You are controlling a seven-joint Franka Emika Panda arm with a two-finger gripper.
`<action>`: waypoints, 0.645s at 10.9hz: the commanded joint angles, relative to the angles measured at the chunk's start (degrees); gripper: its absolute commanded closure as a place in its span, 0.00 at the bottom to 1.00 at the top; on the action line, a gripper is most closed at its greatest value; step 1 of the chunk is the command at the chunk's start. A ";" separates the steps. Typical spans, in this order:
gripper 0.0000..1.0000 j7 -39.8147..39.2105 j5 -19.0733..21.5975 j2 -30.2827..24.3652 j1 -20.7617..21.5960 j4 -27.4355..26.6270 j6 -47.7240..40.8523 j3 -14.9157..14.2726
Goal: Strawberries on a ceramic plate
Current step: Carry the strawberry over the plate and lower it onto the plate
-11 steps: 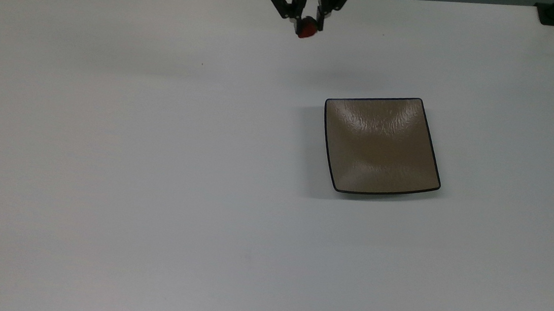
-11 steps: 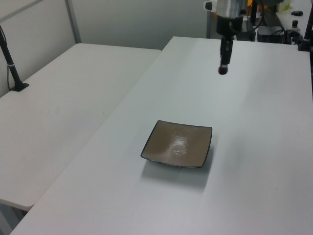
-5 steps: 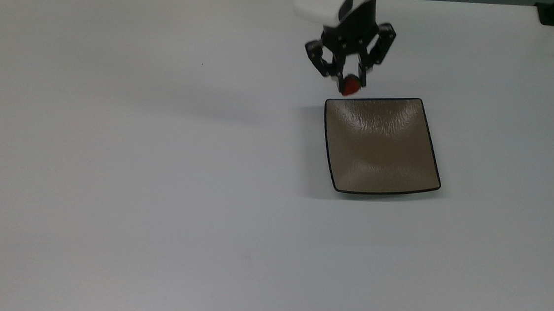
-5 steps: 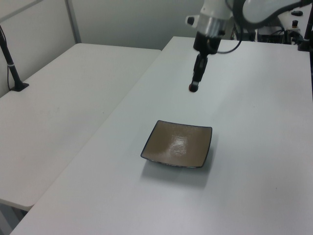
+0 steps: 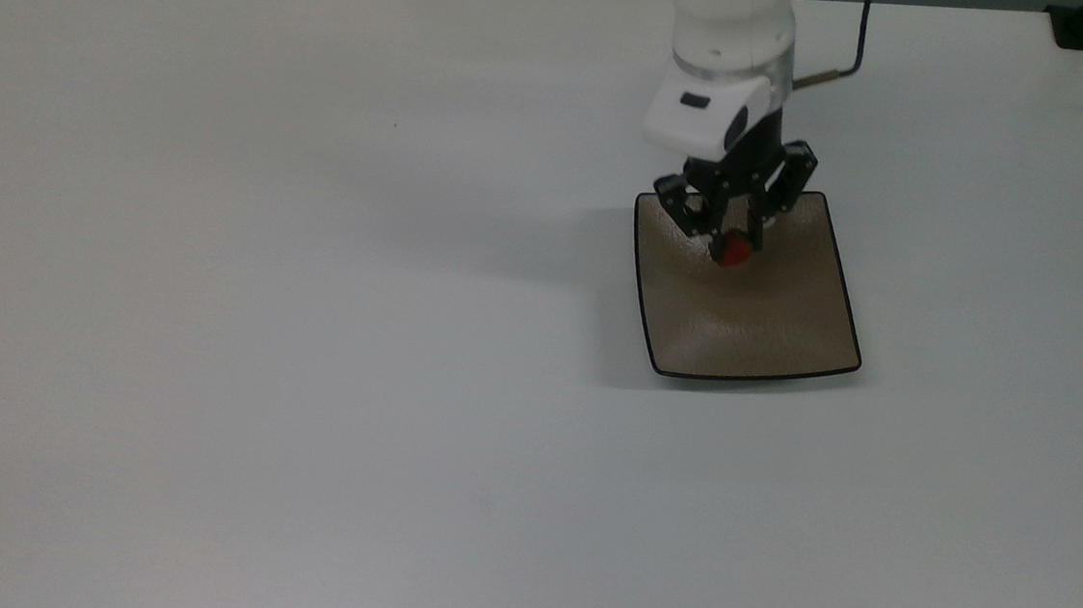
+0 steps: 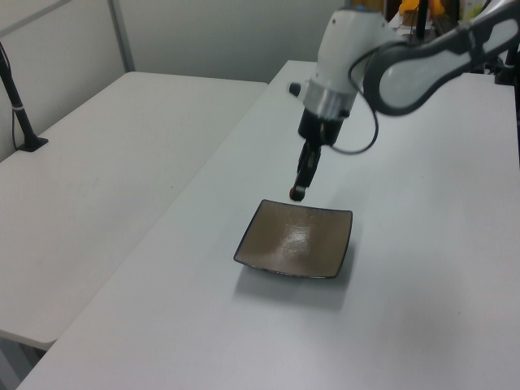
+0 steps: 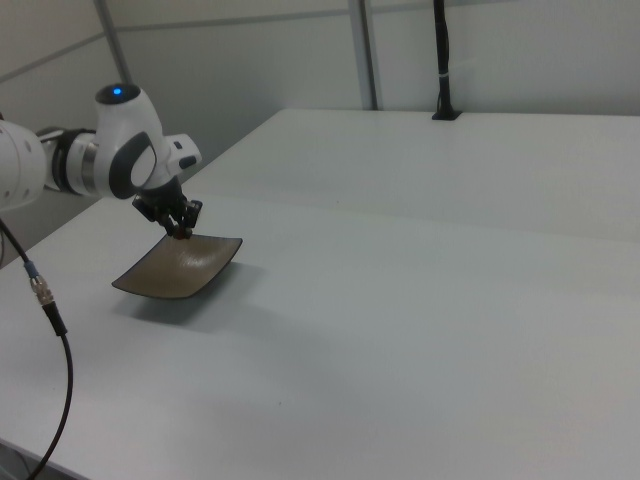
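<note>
**Strawberry held over the plate**

Jaws closed on the strawberry (image 5: 734, 251), a small red fruit pinched between the two black fingertips (image 5: 756, 232) of the gripper (image 5: 734, 246). Red and rounded in the top view, with no leafy top made out there; in the left view just a tiny dark-red dot (image 6: 297, 194) at the gripper's (image 6: 298, 192) tip. Seen over the ceramic plate (image 5: 771, 332) in the top view, toward the plate's far half and a little to the top view's left of its middle. Held well above the plate, not touching it; in the left view, appears just above the far rim of the plate (image 6: 276, 248).

Plate square, glossy brown-taupe, edged by a thin dark rim, corners turned up, surface faintly textured and catching a pale sheen. Lying flat on the white tabletop (image 5: 308, 324), toward the top view's right. In the right view, the plate (image 7: 165, 275) seen at a slant as a shallow curved dish with the gripper (image 7: 181, 232) at its far edge.

Above the gripper, the white arm (image 5: 725, 58) coming down from the top view's upper edge, a dark cable (image 5: 852, 48) trailing beside it. In the left view, a second white table (image 6: 106, 162) alongside.
</note>
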 commanded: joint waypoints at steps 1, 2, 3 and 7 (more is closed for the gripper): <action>0.81 0.84 1.16 4.56 2.29 0.02 7.06 -0.43; 0.80 0.83 1.07 5.53 3.00 -0.16 8.13 -0.43; 0.79 0.83 0.98 6.49 3.09 -0.25 8.40 -0.43; 0.57 0.83 0.45 7.73 3.71 -0.69 8.49 -0.26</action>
